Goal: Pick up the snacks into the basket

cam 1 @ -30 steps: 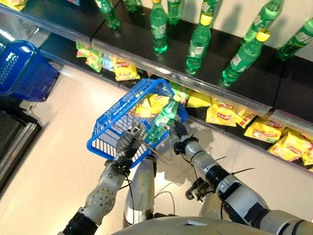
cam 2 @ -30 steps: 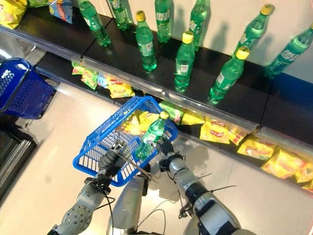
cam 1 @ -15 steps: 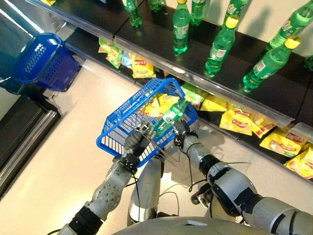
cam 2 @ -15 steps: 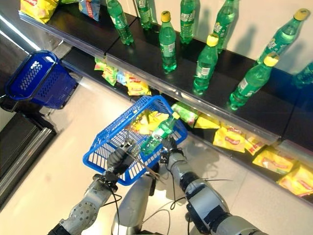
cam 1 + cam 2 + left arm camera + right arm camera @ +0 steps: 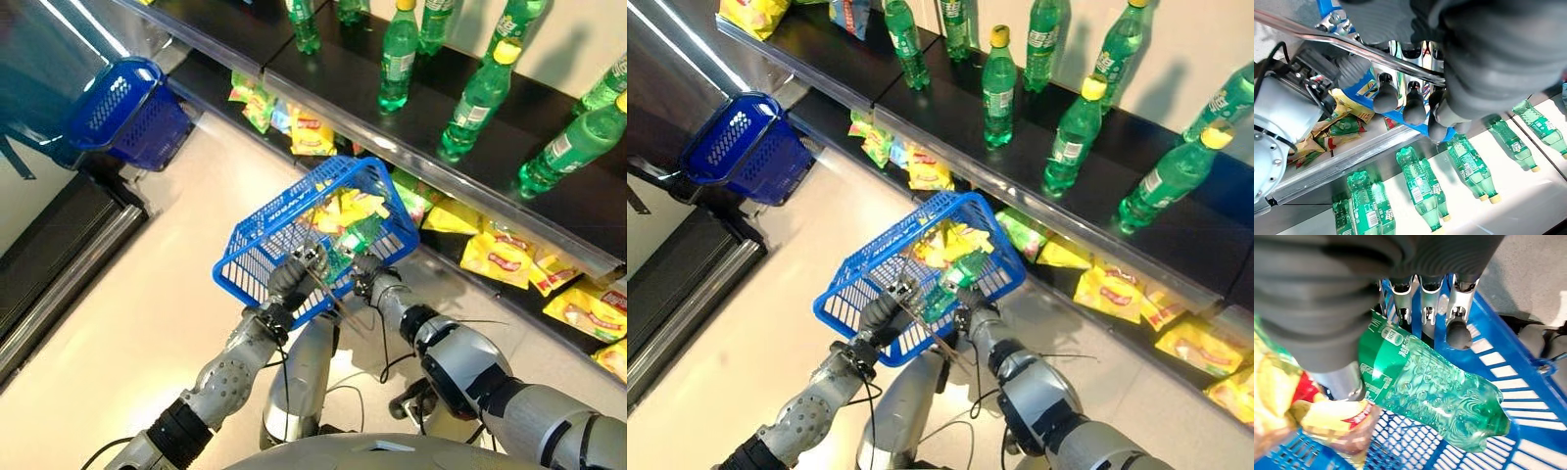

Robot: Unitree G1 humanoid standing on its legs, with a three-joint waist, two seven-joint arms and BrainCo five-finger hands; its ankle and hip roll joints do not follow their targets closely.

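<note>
My left hand (image 5: pixel 290 279) holds a blue plastic basket (image 5: pixel 265 220) up in front of the shelves, its fingers (image 5: pixel 1415 110) curled round the metal handle (image 5: pixel 1327 36). Yellow snack bags (image 5: pixel 350 206) lie inside at the far end. My right hand (image 5: pixel 368 284) reaches over the near rim, shut on a green soda bottle (image 5: pixel 347 247) that is tilted down into the basket. In the right wrist view the bottle (image 5: pixel 1435 391) sits between thumb and fingers (image 5: pixel 1459 333), resting against a yellow bag (image 5: pixel 1327 416).
Upright green bottles (image 5: pixel 397 64) stand on the black upper shelf. More yellow and green snack bags (image 5: pixel 500 255) lie on the lower shelf behind the basket. A second blue basket (image 5: pixel 127 113) rests at the far left beside a dark ledge (image 5: pixel 59 274).
The camera has shifted. The green bottle, upright above the basket's rim a second ago, has tipped over and sunk into the basket with my right hand still round it.
</note>
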